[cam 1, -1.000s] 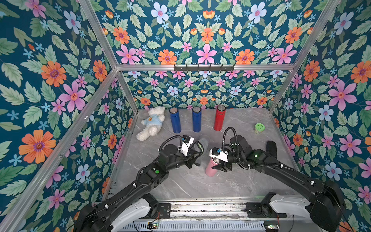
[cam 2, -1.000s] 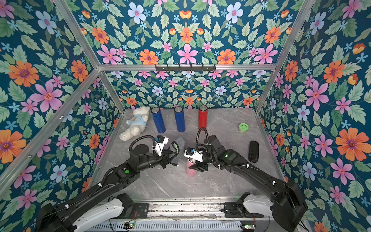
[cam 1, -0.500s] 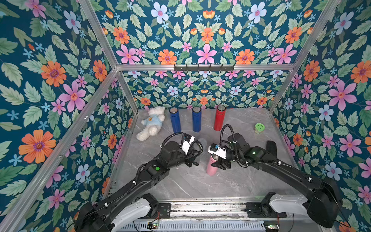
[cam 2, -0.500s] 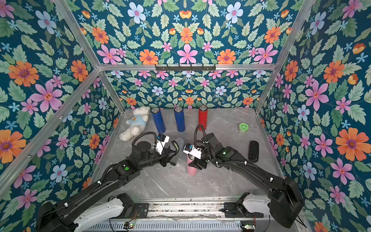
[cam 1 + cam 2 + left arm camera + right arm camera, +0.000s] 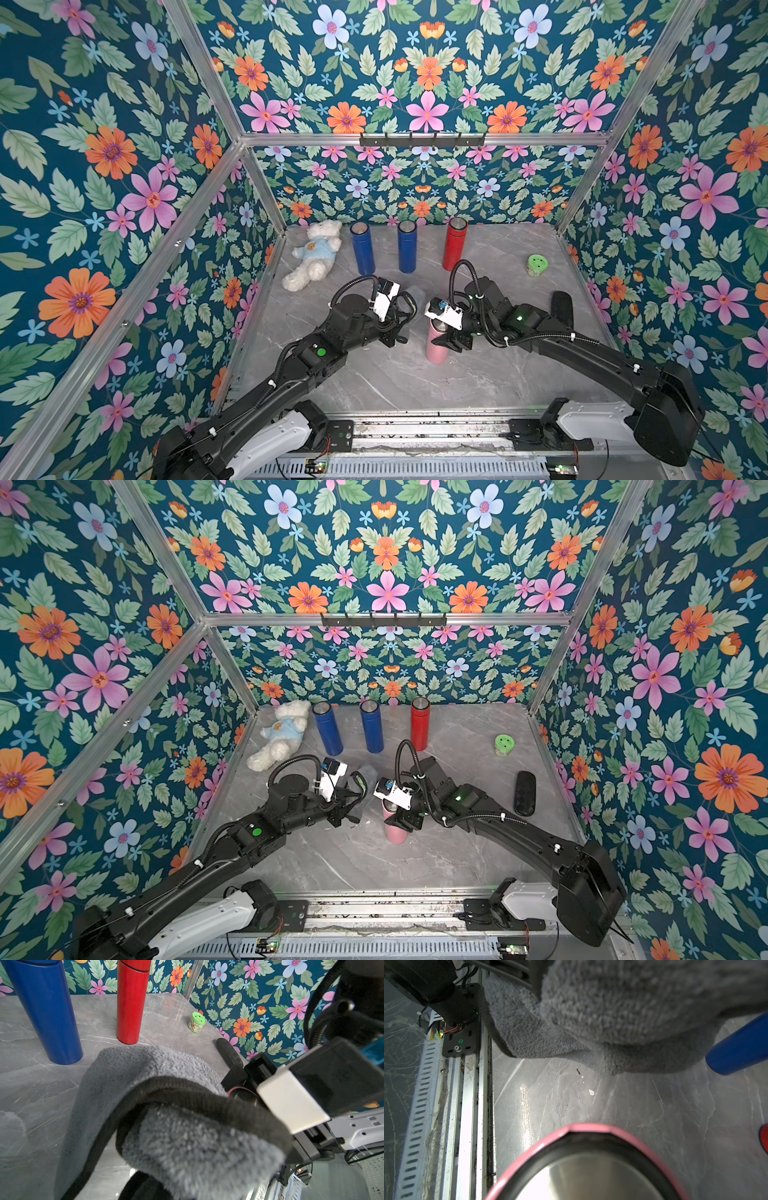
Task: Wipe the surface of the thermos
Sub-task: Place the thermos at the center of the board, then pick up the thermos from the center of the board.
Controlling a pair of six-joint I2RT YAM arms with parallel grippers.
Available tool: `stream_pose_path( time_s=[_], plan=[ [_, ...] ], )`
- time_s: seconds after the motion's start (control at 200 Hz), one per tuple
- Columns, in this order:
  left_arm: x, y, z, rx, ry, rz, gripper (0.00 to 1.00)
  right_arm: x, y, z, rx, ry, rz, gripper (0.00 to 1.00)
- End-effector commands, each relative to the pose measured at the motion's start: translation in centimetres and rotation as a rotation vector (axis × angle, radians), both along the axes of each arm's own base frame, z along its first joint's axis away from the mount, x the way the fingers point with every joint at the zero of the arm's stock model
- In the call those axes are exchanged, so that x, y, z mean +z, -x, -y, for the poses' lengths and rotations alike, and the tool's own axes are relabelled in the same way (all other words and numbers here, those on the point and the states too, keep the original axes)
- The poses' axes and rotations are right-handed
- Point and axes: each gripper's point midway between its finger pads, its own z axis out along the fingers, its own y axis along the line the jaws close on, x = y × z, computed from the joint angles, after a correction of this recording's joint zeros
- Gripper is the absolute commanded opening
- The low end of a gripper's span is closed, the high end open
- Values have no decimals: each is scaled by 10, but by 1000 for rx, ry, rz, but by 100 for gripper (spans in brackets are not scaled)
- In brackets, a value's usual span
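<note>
A pink thermos (image 5: 436, 351) (image 5: 395, 833) stands upright mid-table. My right gripper (image 5: 446, 338) (image 5: 401, 816) sits around its upper part, with the fingers on either side of it. In the right wrist view the pink rim and steel top of the thermos (image 5: 529, 1151) fill the near edge and the fingers do not show. Just left of the thermos, my left gripper (image 5: 405, 309) (image 5: 353, 791) is shut on a grey fluffy cloth (image 5: 415, 291) (image 5: 368, 773) (image 5: 187, 1136) (image 5: 612, 1012). The cloth hangs a short way from the thermos and hides the left fingers.
Two blue flasks (image 5: 362, 249) (image 5: 407, 247) and a red flask (image 5: 455, 245) stand along the back wall. A white teddy bear (image 5: 313, 259) lies at the back left. A green jar (image 5: 537, 264) and a black object (image 5: 561, 307) sit at the right. A metal rail (image 5: 415, 424) runs along the front.
My right gripper has shifted slightly left around the thermos top. The left gripper and its cloth have barely moved.
</note>
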Motion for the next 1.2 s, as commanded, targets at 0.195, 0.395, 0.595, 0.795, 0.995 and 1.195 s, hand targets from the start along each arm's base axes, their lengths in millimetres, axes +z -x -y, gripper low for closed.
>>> stream_pose_path(
  time_s=[0.195, 0.395, 0.595, 0.795, 0.995, 1.195],
  plan=[
    [0, -1, -2, 1, -15, 20, 0, 3, -2, 0, -17, 8, -1, 85],
    [2, -2, -2, 3, -17, 25, 0, 11, 1, 1, -16, -14, 0, 99],
    [0, -3, -3, 11, -27, 25, 0, 25, 3, 3, -35, -46, 16, 99],
    [7, -2, -6, 22, -22, 42, 0, 39, 5, 6, -89, -149, 39, 99],
    [10, -2, -9, 26, -24, 44, 0, 44, 0, 6, -171, -311, 59, 98],
    [12, -1, -11, 35, -21, 44, 0, 43, -5, 6, -213, -434, 100, 98]
  ],
)
